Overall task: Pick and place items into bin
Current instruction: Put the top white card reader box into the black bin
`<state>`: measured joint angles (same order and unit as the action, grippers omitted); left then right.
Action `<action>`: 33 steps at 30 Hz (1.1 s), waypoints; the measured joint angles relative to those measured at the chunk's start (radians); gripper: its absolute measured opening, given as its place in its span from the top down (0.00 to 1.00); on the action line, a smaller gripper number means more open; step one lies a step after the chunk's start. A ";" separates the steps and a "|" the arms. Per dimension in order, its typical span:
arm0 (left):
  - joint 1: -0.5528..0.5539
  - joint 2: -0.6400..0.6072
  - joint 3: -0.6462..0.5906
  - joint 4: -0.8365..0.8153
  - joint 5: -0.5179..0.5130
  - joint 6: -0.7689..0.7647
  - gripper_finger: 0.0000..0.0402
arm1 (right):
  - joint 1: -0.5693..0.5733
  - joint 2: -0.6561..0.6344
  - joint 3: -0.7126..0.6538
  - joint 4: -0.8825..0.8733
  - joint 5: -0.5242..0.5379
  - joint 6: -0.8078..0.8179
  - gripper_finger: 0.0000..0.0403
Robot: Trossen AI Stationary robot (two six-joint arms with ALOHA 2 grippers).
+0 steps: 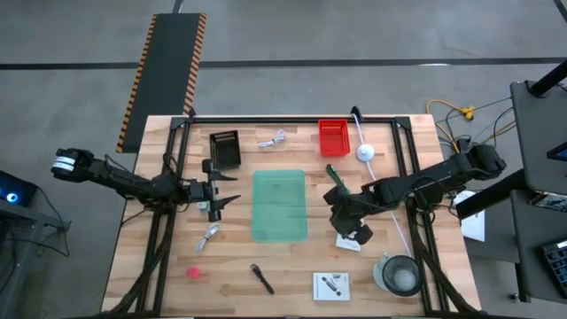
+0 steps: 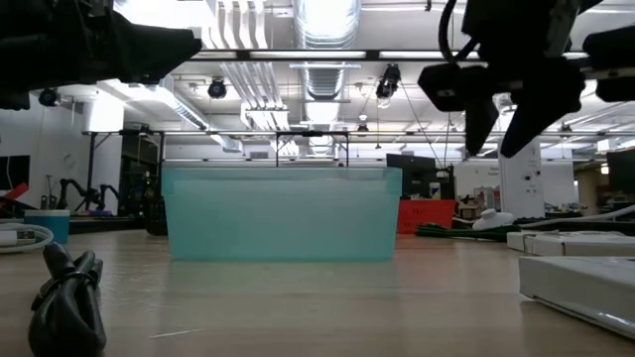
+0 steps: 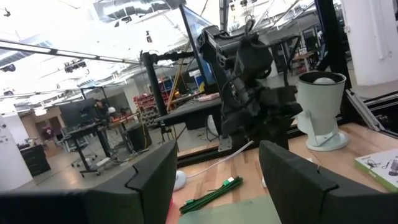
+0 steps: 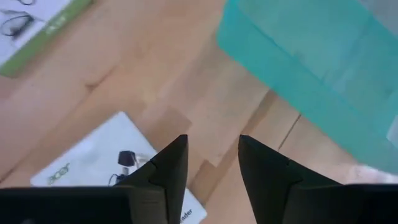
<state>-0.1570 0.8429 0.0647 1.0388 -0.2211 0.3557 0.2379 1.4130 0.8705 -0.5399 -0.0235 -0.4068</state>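
The translucent green bin stands in the middle of the table. My right gripper hangs open just right of it, above the wood, fingers slanting down; nothing is between them. A white printed packet lies flat right beside and partly under it. My left gripper waits open left of the bin. Flat on the table lie a tied green cable, a second white packet, a tied black cable, a pink blob and silvery pieces.
A red basket and a black basket stand at the far side. A white lamp-like cylinder sits near the right front corner, and a white rounded object sits right of the red basket. Black frame rails run along both table sides.
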 joint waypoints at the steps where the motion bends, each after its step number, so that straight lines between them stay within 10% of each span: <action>1: 0.000 0.000 0.000 0.000 0.000 0.000 0.47 | -0.004 0.014 0.007 -0.016 0.001 0.000 0.69; 15: 0.000 0.003 0.000 0.001 0.000 0.000 0.47 | -0.009 0.305 0.208 -0.305 -0.032 -0.045 0.73; 33: 0.000 0.006 0.000 0.001 0.000 0.000 0.47 | 0.006 0.336 0.197 -0.313 -0.063 -0.161 0.82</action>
<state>-0.1572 0.8486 0.0649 1.0394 -0.2213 0.3557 0.2438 1.7488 1.0672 -0.8533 -0.0860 -0.5679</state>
